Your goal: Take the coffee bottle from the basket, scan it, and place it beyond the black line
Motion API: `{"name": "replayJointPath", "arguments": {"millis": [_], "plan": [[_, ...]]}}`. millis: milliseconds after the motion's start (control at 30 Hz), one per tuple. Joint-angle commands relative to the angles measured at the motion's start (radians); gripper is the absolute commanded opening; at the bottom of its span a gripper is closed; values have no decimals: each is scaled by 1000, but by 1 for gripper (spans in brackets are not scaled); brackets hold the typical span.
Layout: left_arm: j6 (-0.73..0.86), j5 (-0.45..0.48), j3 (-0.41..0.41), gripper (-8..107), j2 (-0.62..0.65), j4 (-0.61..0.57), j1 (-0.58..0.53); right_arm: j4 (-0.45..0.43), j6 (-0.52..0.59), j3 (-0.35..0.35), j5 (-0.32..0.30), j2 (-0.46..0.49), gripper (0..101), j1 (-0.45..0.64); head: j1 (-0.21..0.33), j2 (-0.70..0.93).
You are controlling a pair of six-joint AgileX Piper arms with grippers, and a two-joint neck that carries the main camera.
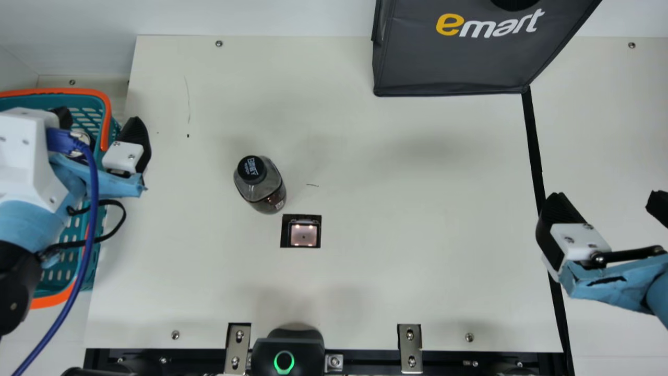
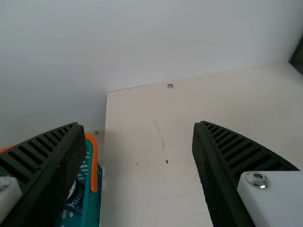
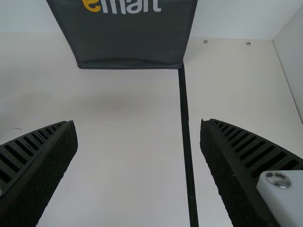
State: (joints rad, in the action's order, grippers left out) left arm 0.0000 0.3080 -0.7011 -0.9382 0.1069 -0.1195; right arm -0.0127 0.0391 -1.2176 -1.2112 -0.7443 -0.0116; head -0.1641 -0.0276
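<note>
The bottle [image 1: 267, 185] stands on the table [image 1: 396, 240] near the scanner [image 1: 303, 235]. The left gripper [image 1: 99, 121] and right gripper [image 1: 606, 199] have empty, spread jaws.

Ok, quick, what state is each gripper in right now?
Left gripper: open, nothing between its fingers.
Right gripper: open, also holding nothing.

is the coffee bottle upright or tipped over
Upright: the bottle stands on the table, its black cap on top, facing the camera.
</note>
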Motion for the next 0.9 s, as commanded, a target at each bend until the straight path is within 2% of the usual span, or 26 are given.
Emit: {"name": "replayJointPath", "arguments": {"millis": [0, 467, 867], "plan": [[6, 8, -3, 90, 4, -7, -11, 0, 0, 0, 0, 0, 91, 0, 26, 0], [25, 83, -17, 90, 27, -60, -97, 0, 0, 0, 0, 0, 91, 0, 26, 0], [-37, 189, -101, 90, -21, -71, -233, 0, 0, 0, -1, 0, 91, 0, 26, 0]]}}
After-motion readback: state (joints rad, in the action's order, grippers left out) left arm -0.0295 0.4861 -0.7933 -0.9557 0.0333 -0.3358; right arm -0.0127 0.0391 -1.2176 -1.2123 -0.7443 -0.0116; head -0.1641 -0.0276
